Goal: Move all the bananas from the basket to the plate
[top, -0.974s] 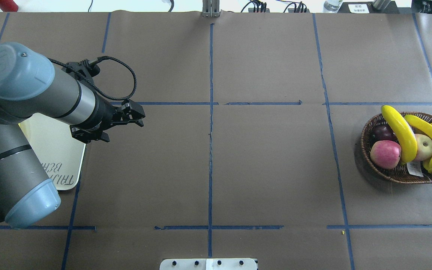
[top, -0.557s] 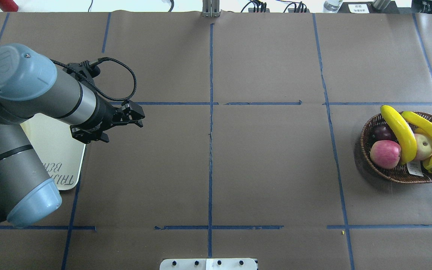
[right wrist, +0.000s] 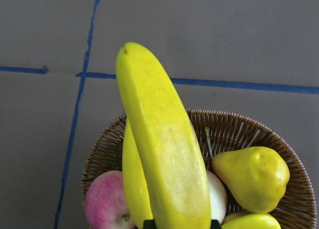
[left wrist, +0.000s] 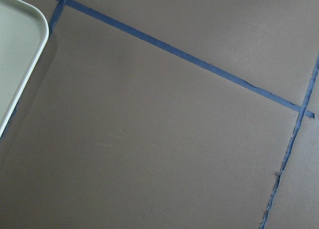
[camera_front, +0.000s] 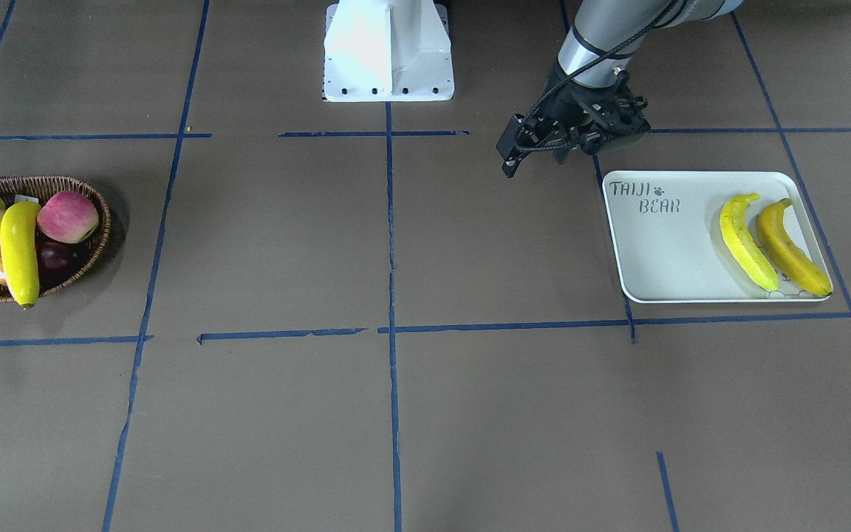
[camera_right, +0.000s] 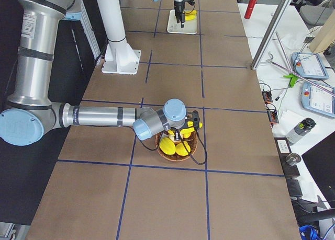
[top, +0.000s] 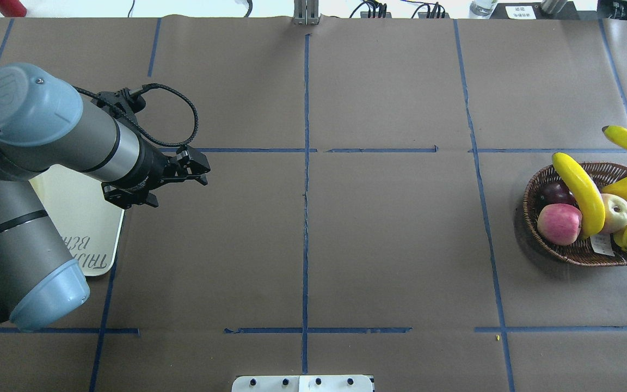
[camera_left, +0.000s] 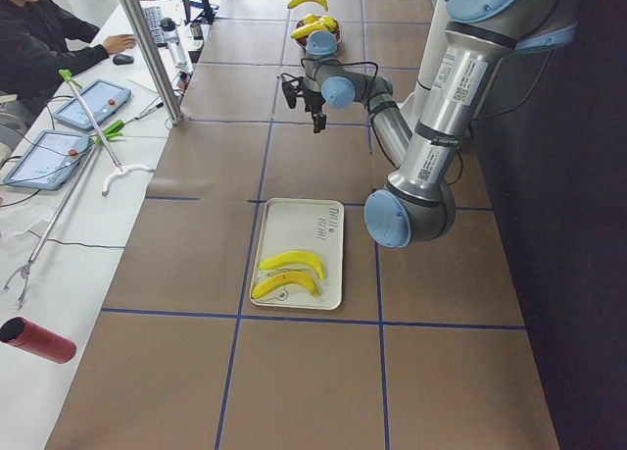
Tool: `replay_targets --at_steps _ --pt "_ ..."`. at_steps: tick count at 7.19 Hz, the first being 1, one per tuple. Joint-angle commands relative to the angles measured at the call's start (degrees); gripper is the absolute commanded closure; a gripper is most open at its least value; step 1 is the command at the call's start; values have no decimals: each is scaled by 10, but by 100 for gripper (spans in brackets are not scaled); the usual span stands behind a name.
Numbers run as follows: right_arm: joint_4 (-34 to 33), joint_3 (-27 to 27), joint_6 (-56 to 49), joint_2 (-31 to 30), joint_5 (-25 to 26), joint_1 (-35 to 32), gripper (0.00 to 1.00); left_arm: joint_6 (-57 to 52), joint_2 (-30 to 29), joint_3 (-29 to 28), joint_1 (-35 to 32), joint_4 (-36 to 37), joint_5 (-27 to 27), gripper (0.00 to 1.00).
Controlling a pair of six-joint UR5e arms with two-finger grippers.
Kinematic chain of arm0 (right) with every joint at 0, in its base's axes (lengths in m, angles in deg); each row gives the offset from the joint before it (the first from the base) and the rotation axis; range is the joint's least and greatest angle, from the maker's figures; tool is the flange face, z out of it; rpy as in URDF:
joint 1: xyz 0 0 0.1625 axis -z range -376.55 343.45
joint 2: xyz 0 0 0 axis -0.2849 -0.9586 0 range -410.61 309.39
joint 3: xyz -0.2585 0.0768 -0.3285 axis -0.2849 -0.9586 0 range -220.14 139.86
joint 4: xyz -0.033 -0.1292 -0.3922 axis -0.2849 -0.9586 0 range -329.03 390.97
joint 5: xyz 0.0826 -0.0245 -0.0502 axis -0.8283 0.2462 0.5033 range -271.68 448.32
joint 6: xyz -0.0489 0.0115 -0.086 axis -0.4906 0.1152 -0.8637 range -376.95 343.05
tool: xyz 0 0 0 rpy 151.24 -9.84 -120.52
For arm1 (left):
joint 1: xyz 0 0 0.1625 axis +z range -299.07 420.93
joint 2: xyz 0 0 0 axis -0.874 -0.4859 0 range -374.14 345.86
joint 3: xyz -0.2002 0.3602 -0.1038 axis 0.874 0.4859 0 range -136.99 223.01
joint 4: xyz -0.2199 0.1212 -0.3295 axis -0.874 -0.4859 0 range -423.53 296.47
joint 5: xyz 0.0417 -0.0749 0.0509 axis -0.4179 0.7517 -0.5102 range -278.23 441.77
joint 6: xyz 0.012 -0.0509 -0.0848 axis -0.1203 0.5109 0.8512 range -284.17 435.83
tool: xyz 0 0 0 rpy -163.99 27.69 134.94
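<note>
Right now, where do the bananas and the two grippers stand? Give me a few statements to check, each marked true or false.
1. Two bananas lie on the plate. True.
2. The right gripper holds a lifted banana above the basket. True.
3. The basket has no banana left in it. False: one long banana lies across the other fruit there.
4. The left gripper carries a banana. False: it hangs empty beside the plate.
</note>
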Motion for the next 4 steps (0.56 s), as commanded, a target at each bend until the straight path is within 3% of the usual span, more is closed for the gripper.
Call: replay_targets --at_steps 1,2,4 --pt "-7 54 63 51 1 8 100 2 -8 3 1 -7 3 1" --pt "-4 56 175 110 9 67 100 9 -19 5 1 -11 4 1" --pt "-1 72 343 198 109 193 100 69 -20 1 1 -103 4 1"
